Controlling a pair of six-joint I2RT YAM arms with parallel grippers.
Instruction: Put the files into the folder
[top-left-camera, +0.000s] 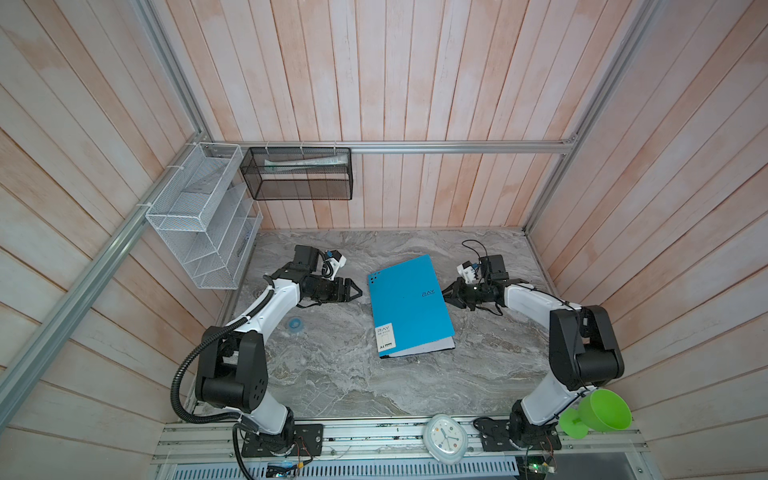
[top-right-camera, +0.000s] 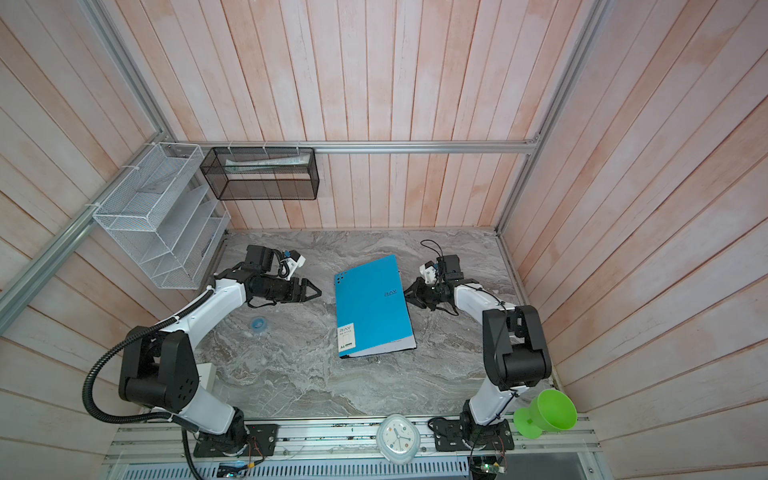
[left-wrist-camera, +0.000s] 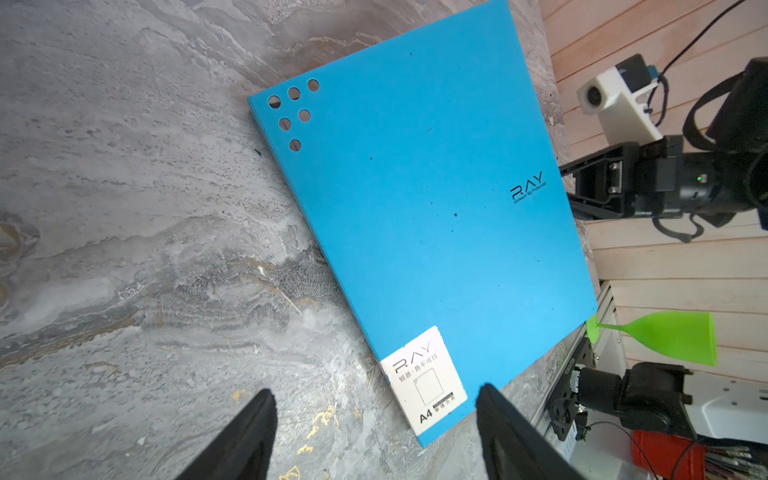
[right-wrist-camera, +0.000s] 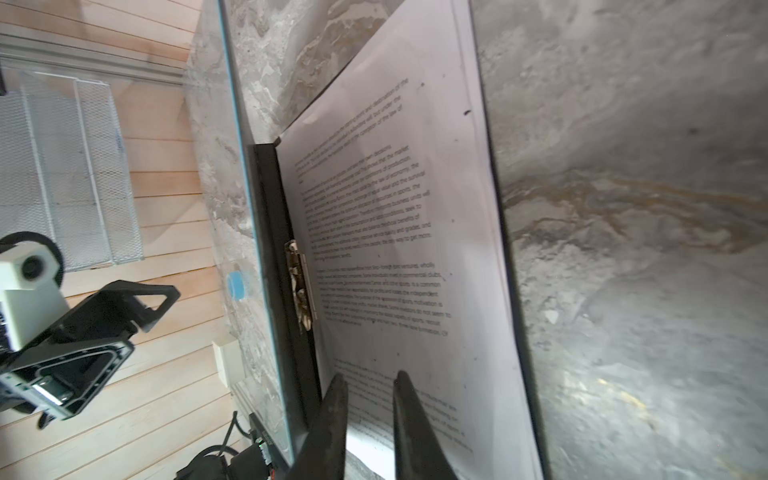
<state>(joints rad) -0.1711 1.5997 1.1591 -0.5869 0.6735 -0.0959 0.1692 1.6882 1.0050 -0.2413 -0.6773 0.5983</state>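
**Operator:** Where are the files (right-wrist-camera: 395, 228) lying?

**Technician:** They are lying inside the folder (top-left-camera: 409, 307), against its black inside, beside the metal clip (right-wrist-camera: 301, 286). The folder is resting mid-worktop (top-left-camera: 332, 374), blue side up. The right wrist view is looking in under its cover.

**Operator:** End effector status?

**Technician:** The left end effector (top-left-camera: 353, 291) is pointing at the folder from its left, apart from it, jaws standing wide and holding nothing. The right end effector (top-left-camera: 446, 291) is sitting at the folder's right edge, jaws narrowly apart, with nothing between them.
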